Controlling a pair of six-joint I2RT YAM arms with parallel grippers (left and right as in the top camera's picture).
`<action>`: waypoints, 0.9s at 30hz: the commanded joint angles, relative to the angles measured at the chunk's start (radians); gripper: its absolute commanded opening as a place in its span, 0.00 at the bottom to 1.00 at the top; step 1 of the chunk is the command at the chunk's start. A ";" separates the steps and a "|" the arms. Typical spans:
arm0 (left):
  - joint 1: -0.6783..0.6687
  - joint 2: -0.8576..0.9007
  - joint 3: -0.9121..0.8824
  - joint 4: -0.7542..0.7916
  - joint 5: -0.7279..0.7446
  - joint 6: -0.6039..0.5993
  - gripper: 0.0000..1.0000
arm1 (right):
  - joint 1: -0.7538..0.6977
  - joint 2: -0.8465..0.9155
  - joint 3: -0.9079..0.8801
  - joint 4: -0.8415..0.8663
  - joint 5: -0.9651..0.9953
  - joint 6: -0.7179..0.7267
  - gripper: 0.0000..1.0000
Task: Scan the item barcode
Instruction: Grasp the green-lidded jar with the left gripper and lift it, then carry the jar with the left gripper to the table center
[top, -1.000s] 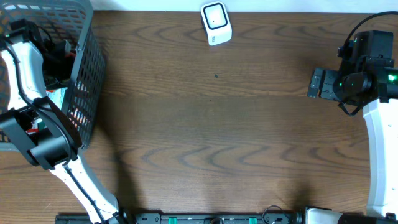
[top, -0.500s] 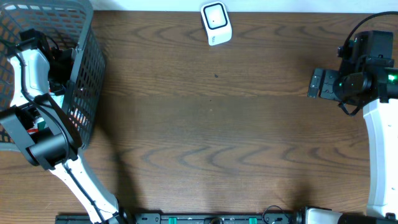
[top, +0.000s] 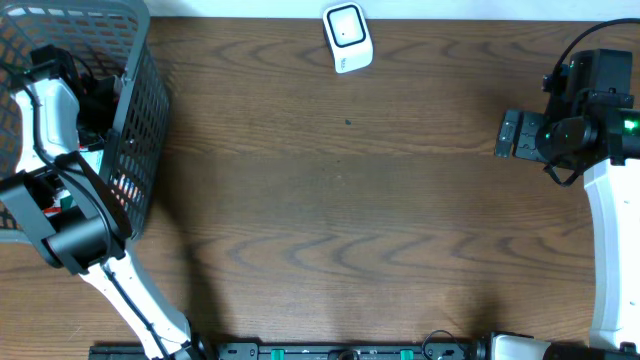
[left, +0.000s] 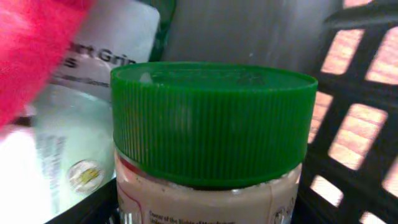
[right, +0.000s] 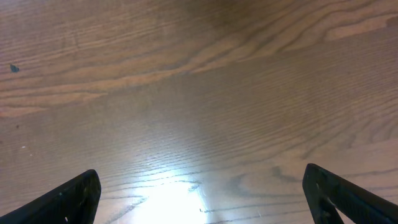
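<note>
Jar (left: 208, 180) with a ribbed green lid (left: 211, 121) filled the left wrist view, standing upright inside the basket (top: 140, 130), its pale contents and a strip of printed label showing just below the lid. That close-up was the only place the jar showed; from overhead it was hidden behind the grey mesh and the arm reaching in. The wrist camera also caught what lay around it: a white packet (left: 106, 50) with dark lettering behind and to the left, a blurred pink shape (left: 31, 50) at the left edge, and the dark basket lattice to the right with brown wood glowing through the gaps. Dark fingertips showed at the bottom of that close-up, one on each side of the jar, but overhead the left gripper (top: 95, 100) was only a dark mass down among the mesh, so whether it was spread or pinching the jar could not be told. Overhead did give the layout: the basket at the far left of the table (top: 340, 200), the white scanner (top: 347, 37) at the top edge, well apart from it, and the right gripper (top: 510, 134) out at the far right. Its own camera looked down on bare wood grain, with the two dark fingertips (right: 71, 199) in opposite bottom corners, spread wide and holding nothing.
</note>
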 joint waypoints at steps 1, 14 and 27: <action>0.010 -0.123 0.020 0.012 -0.084 -0.011 0.55 | -0.002 -0.001 0.010 0.002 0.009 0.015 0.99; 0.009 -0.483 0.020 0.142 -0.250 -0.182 0.55 | -0.002 -0.001 0.010 0.002 0.009 0.015 0.99; -0.144 -0.794 0.019 -0.006 -0.100 -0.367 0.56 | -0.002 -0.001 0.010 0.002 0.009 0.014 0.99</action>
